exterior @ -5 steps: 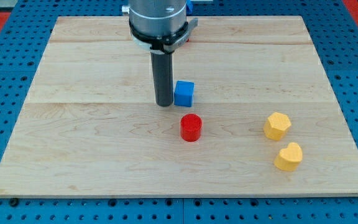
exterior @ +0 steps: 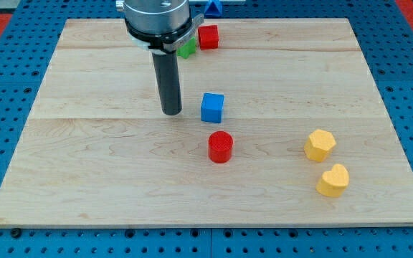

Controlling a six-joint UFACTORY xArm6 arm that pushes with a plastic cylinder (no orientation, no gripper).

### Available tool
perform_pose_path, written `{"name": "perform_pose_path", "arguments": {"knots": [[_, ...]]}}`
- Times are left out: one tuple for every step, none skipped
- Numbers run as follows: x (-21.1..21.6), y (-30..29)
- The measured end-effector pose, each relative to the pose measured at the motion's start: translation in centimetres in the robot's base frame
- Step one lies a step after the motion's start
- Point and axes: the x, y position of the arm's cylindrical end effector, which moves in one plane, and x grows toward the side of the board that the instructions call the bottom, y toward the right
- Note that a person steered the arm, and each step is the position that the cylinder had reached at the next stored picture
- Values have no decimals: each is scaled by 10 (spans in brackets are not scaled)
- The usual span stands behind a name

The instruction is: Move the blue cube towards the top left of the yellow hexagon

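Observation:
The blue cube point(exterior: 212, 107) sits near the middle of the wooden board point(exterior: 84, 165). The yellow hexagon point(exterior: 320, 145) lies well to its right and a little lower. My tip point(exterior: 171, 112) rests on the board to the left of the blue cube, with a clear gap between them, not touching it.
A red cylinder point(exterior: 220, 147) stands just below the blue cube. A second yellow block point(exterior: 333, 180) lies below the hexagon. A red block point(exterior: 208, 36) and a green block point(exterior: 187, 49) sit at the view's top, beside the arm's body. A blue block point(exterior: 212, 7) peeks in at the top edge.
My tip has moved left and slightly up, away from the blue cube. The cube and the other blocks have not moved. The red and green blocks at the top are now uncovered.

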Motion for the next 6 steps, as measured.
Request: {"name": "perform_pose_path", "arguments": {"knots": [[-8,45],[-8,96],[-8,108],[23,91],[51,86],[66,103]]}}
